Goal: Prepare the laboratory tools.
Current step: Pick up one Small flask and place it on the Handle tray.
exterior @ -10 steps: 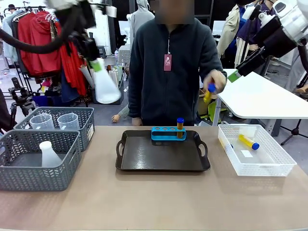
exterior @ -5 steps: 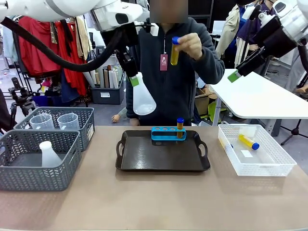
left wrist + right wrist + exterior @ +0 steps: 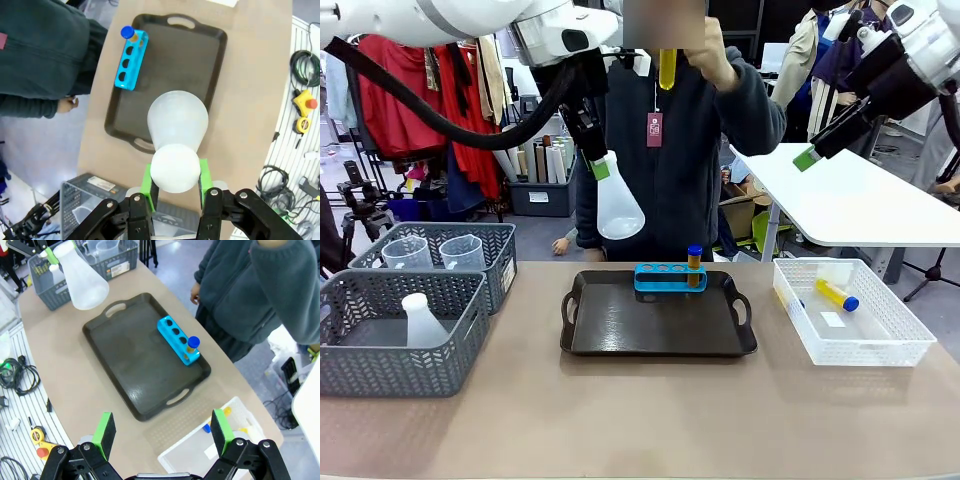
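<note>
Two green pads [image 3: 146, 182] of my left gripper [image 3: 175, 176] are clamping the translucent white conical flask [image 3: 177, 122] by its neck, tilted, above the left end of the black tray [image 3: 192, 60]; my right gripper [image 3: 163, 431] is gaping wide.

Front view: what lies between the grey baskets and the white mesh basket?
The black tray, carrying the blue four-hole rack, seen in the front view.

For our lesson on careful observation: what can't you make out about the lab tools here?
Front view: second flask, lower half behind wall of near grey basket.
Front view: beakers, bases behind wall of far grey basket.
Right wrist view: white mesh basket partly behind right gripper; tubes uncountable.
</note>
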Motion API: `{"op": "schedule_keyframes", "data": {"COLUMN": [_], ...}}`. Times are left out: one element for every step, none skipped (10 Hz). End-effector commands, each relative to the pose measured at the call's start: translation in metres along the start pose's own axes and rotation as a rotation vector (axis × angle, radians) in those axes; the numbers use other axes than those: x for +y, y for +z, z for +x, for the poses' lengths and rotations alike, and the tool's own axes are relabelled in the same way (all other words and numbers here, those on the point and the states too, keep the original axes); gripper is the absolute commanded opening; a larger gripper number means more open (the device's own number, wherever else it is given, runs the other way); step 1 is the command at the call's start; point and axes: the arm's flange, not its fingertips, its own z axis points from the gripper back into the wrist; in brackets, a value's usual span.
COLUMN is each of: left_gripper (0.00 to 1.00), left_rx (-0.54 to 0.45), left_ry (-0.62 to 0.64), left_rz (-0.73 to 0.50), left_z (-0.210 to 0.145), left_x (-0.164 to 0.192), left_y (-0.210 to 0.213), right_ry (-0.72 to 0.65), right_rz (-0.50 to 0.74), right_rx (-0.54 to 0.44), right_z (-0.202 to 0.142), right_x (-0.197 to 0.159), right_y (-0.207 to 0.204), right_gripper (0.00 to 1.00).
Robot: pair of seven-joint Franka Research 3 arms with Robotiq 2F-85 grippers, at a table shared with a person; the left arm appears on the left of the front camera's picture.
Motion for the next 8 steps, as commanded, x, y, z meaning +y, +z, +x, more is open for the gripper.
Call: {"op": "schedule_keyframes", "data": {"left_gripper": [0.00,0.00,0.00,0.00,0.00,0.00,0.00,0.00], "left_rx": [0.001,-0.019,-0.027,-0.043,-0.051,-0.042,-0.023,-0.018], "left_ry": [0.000,-0.084,-0.150,-0.199,-0.231,-0.263,-0.291,-0.319], "left_rz": [0.000,0.007,0.032,0.045,0.044,0.031,0.011,-0.008], "left_z": [0.000,0.011,0.025,0.035,0.047,0.059,0.070,0.079], "left_x": [0.000,0.001,0.005,0.010,0.010,0.008,0.011,0.010], "left_y": [0.000,-0.010,-0.023,-0.032,-0.043,-0.061,-0.085,-0.103], "right_ry": [0.000,0.000,0.000,0.000,0.000,0.000,0.000,0.000], "right_rz": [0.012,0.012,0.012,0.012,0.012,0.012,0.012,0.012], "right_rx": [-0.010,-0.010,-0.010,-0.010,-0.010,-0.010,-0.010,-0.010], "right_z": [0.000,0.000,0.000,0.000,0.000,0.000,0.000,0.000], "right_x": [0.000,0.000,0.000,0.000,0.000,0.000,0.000,0.000], "right_y": [0.001,0.001,0.001,0.001,0.001,0.001,0.001,0.001], "right_gripper": [1.00,1.00,1.00,1.00,1.00,1.00,1.00,1.00]}}
